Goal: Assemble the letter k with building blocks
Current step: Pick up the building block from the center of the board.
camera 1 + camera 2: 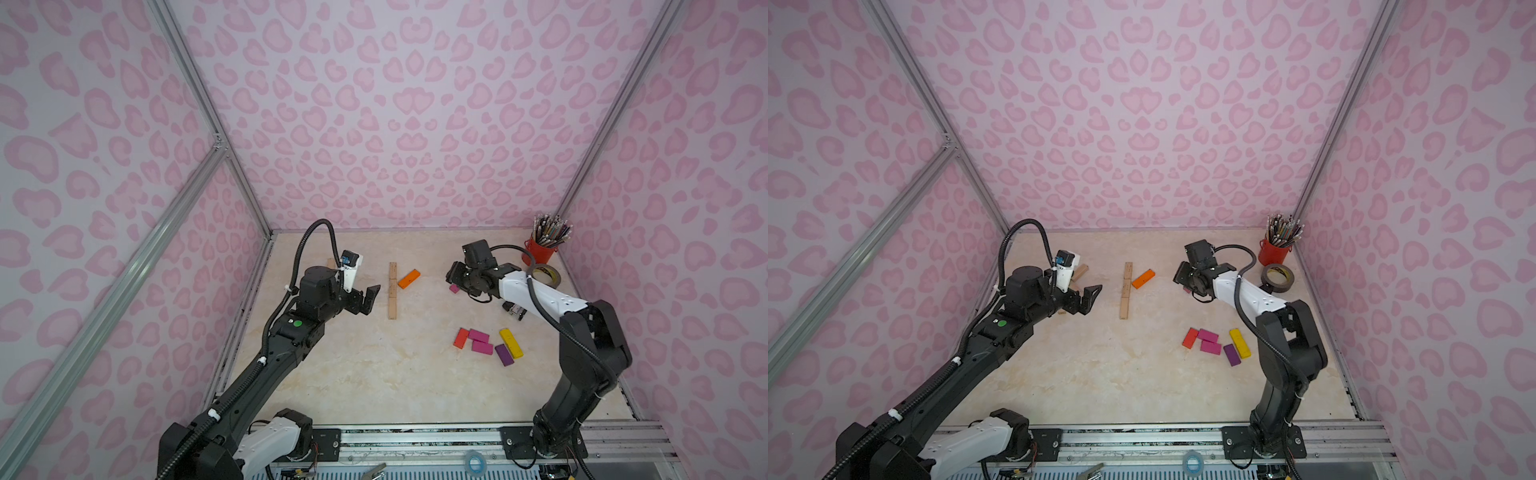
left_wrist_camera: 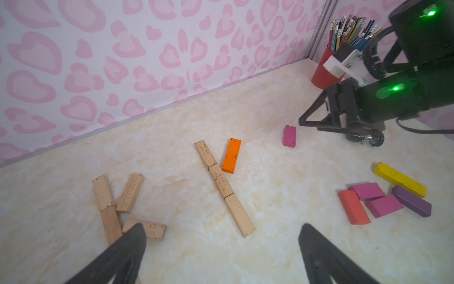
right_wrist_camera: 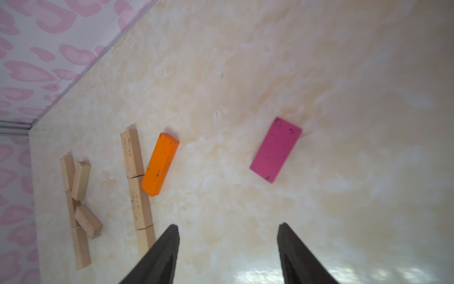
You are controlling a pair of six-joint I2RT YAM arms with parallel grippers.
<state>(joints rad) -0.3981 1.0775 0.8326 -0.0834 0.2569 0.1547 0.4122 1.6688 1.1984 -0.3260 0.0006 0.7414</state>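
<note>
left arm and right arm: black, white covers, ribbed cables.

Three plain blocks lie end-to-end, an orange block angled beside.

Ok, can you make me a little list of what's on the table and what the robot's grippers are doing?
left gripper: open, empty
right gripper: open, empty
wooden line: three plain blocks, end to end
orange block: slanted beside that line
lone magenta block: flat, ahead of right gripper
coloured pile: red, magenta, purple, yellow blocks
wooden K shape: plain blocks by left arm
back corner: red cup of pencils, tape roll
</note>
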